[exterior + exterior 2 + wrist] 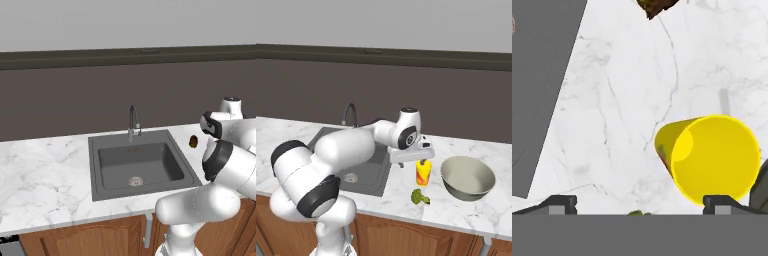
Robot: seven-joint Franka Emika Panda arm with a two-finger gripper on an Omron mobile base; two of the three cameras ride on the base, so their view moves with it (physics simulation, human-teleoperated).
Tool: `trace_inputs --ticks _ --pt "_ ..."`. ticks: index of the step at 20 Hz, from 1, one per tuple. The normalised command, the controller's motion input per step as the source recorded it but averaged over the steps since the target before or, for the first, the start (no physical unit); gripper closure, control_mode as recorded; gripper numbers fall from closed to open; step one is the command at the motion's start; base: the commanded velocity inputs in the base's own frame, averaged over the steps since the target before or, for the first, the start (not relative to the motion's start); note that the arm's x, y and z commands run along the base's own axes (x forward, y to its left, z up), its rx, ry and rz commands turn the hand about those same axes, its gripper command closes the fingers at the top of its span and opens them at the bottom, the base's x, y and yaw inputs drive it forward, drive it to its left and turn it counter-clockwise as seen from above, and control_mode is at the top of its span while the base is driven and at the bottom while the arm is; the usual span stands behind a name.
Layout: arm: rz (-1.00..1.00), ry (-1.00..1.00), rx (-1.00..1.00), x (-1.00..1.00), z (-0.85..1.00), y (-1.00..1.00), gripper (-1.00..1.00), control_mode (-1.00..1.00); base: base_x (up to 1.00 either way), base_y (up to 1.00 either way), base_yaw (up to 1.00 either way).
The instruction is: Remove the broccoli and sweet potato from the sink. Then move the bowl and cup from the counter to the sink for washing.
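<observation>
The cup stands upright on the counter, low and right of centre in the hand view, its open mouth facing up into the camera. In the right base view the cup sits just right of centre, directly under the gripper, with the bowl just beside it on its right and the broccoli lying near the counter's front edge below it.

I'd judge the cup light, rigid and smooth-walled, so likely a little slippery; being narrow and tall for its width, it would tip easily if nudged sideways. The sensible hold looks like a pinch across the body below the rim, or one finger inside and one outside the wall.

The gripper is spread wide and empty, its two dark fingertips at the bottom edge of the hand view; the right one sits at the cup's near rim, the left one well off to the side, so the cup is not centred between them.

The sweet potato shows at the top edge of the hand view, and in the left base view the sweet potato rests on the marble just right of the sink, whose basin holds nothing but the drain under the faucet.
</observation>
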Motion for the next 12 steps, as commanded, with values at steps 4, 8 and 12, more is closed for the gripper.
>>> trace_inputs --ticks 4,8,12 --pt "0.0 0.05 0.0 0.1 -0.06 -0.1 -1.0 -1.0 0.0 0.0 0.0" --pt "0.0 0.03 0.0 0.09 -0.05 -0.1 -1.0 -1.0 0.0 0.0 0.0" --pt "0.0 0.02 0.0 0.07 -0.07 -0.06 -1.0 -1.0 0.0 0.0 0.0"
